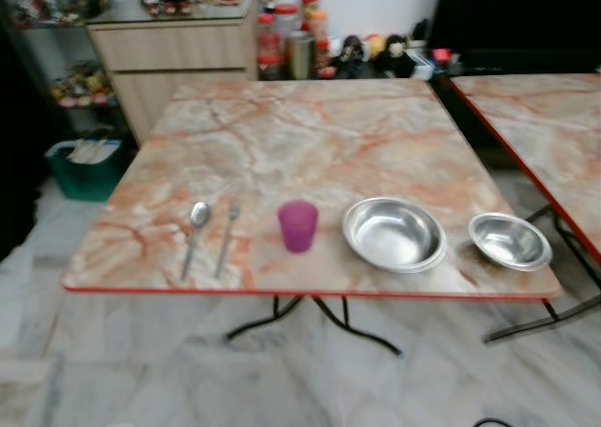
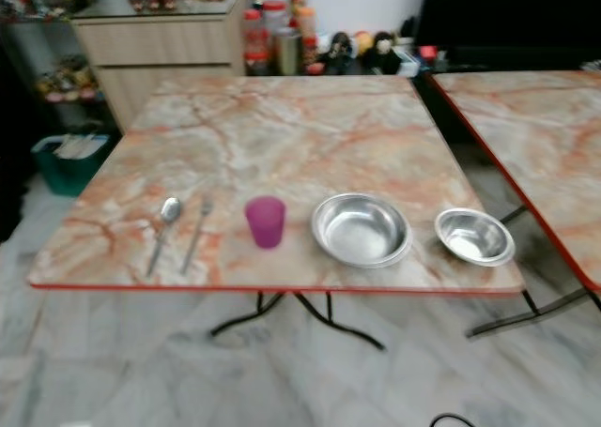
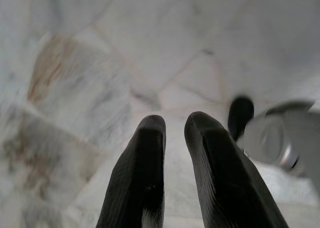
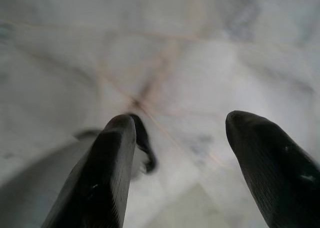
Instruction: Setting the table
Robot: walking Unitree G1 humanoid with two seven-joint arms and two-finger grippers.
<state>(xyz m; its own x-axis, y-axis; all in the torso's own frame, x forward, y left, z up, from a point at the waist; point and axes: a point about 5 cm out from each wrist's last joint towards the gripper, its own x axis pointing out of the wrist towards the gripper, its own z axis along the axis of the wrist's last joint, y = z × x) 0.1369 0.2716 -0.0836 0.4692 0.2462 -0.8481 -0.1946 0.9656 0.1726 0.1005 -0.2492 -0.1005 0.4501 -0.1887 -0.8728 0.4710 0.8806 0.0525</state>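
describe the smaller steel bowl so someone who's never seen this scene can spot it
Start at the marble-patterned table with the red edge. A row of tableware runs along its near edge: spoon, fork, purple cup, large steel bowl. The smaller steel bowl ends that row at the robot's right, by the table's corner, noticeably narrower than its neighbour.

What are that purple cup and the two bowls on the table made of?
The cup looks like plastic: its magenta wall seems slightly see-through and matte, though the blur leaves that open. The big bowl and small bowl look like polished metal, probably stainless steel: silvery, with bright reflections inside. The table has a marble-patterned top, likely a printed laminate.
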